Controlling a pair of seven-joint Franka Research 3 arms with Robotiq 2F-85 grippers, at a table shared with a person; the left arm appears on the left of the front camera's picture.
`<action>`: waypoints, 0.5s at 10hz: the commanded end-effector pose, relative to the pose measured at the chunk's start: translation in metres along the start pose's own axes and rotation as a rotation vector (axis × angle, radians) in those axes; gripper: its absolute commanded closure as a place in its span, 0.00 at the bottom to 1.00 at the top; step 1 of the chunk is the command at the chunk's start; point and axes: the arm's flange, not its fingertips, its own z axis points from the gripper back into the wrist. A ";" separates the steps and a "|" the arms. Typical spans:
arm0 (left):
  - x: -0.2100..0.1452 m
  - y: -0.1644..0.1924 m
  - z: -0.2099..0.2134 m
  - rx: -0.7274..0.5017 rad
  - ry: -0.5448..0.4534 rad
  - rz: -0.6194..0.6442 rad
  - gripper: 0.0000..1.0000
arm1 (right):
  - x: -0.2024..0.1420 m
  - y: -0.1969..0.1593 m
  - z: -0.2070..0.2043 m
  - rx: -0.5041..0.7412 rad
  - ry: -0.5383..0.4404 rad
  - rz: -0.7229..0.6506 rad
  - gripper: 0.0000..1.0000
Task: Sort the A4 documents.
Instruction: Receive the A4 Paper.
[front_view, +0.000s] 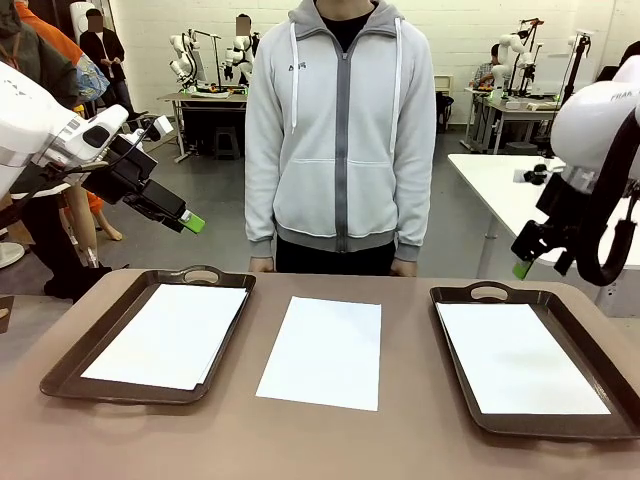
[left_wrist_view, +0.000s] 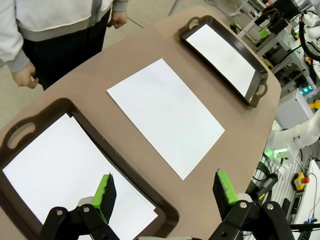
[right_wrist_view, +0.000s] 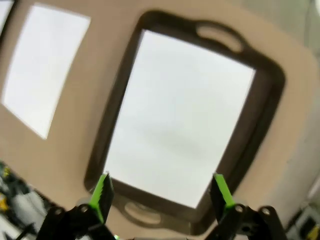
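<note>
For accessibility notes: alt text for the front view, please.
A brown table holds a row: the left stack of white A4 sheets in the left tray, the middle sheet bare, the right sheet in the right tray. A person in a grey hoodie stands behind; the left gripper and right gripper hang above.

Bright, even indoor light falls across your table (front_view: 400, 440); the middle A4 document (front_view: 322, 352) casts barely a shadow, and pale highlights ride the left tray (front_view: 100, 340) rim. Your front and left wrist views are sharp, bowed at the edges. Your right wrist view is smeared with blur throughout, the right tray (right_wrist_view: 272, 87) soft-edged and still dark brown.
</note>
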 end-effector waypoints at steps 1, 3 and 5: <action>0.000 0.000 0.001 0.004 -0.004 0.000 0.00 | -0.004 -0.003 0.014 0.111 0.001 0.209 0.00; 0.000 0.000 0.001 0.004 -0.004 0.000 0.00 | -0.002 0.007 0.037 0.209 0.008 0.352 0.00; 0.000 0.000 0.001 0.004 -0.004 0.000 0.00 | -0.005 0.007 0.047 0.328 0.020 0.444 0.00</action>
